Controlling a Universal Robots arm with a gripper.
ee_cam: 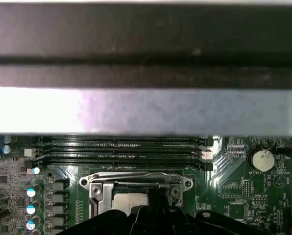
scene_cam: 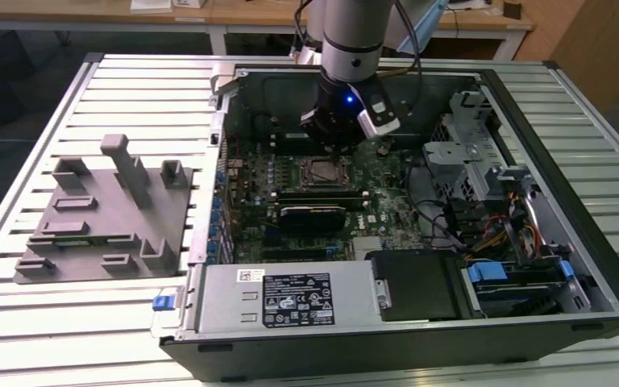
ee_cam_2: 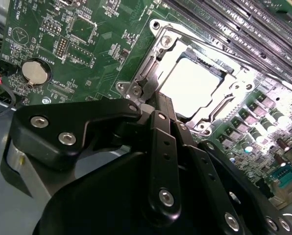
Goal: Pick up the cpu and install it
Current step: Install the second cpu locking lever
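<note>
The pale silver square cpu (ee_cam_2: 192, 85) is seen already seated in the metal-framed motherboard socket (ee_cam_2: 160, 36), right of frame centre, the black tool (ee_cam_2: 161, 105) poised above, closed and empty.

one cpu (ee_cam_2: 192, 85) sits in one socket frame (ee_cam_2: 219, 105) on one motherboard (ee_cam_2: 87, 44). beside the frame run four memory slots (ee_cam: 121, 149). one coin cell battery (ee_cam: 261, 160) lies near them.

My own linkage (ee_cam_2: 160, 161) is covering one corner of the cpu (ee_cam_2: 192, 88) in the second wrist view, and its near edge (ee_cam: 129, 200) in the first wrist view. My fingertips are hiding behind that linkage, so their spacing is staying unclear. A blurred dark band (ee_cam: 146, 44) is blocking the motherboard's far side.
</note>
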